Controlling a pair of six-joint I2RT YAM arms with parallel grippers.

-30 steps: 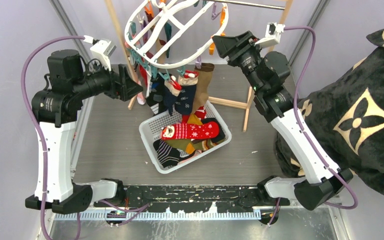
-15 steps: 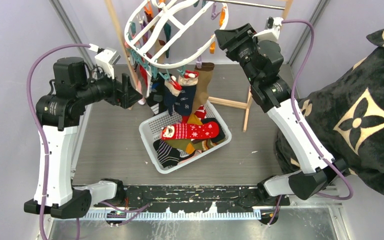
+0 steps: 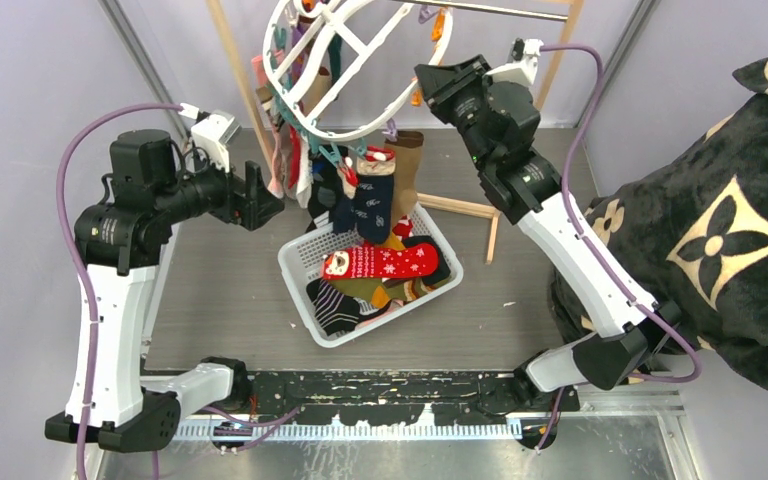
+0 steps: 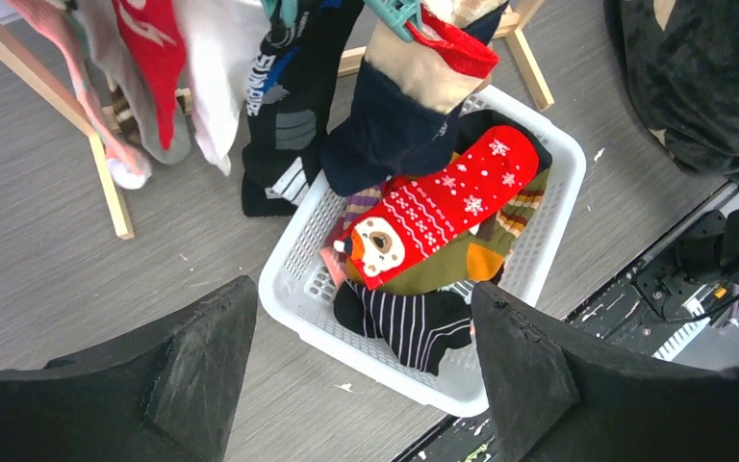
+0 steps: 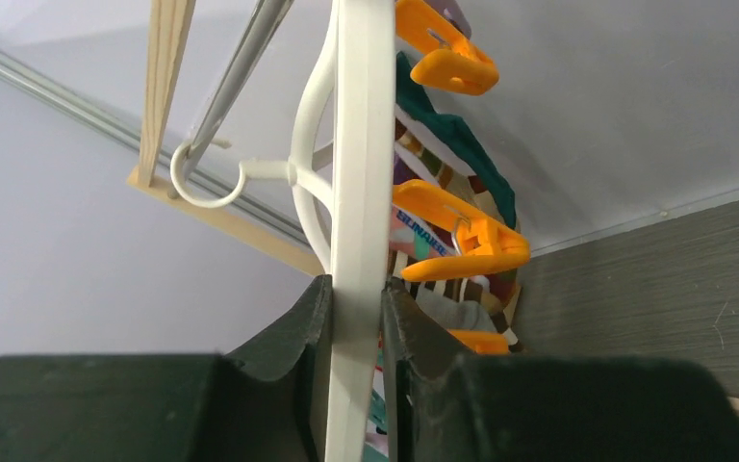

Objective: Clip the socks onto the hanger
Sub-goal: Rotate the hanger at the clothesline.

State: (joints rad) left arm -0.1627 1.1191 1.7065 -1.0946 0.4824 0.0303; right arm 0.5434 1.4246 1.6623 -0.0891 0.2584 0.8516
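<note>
Hanger part-filled, more socks waiting in the basket

The hanger [image 5: 356,173] hangs tilted over the table's far edge with several socks [image 3: 372,200] already pegged along its near-left rim. A red Christmas sock [image 3: 380,263], a striped sock [image 4: 414,322] and a few others lie in the white basket [image 3: 298,298] at the table's middle, so I judge the job roughly half done; at least 1 orange peg [image 5: 447,53] looks free. My right gripper [image 5: 356,308] is clenched on the hanger's white rim, 1 finger on each face. My left gripper [image 4: 361,366] is spread wide and empty, held above the basket's left side, near the hanging socks and well apart from those below
</note>
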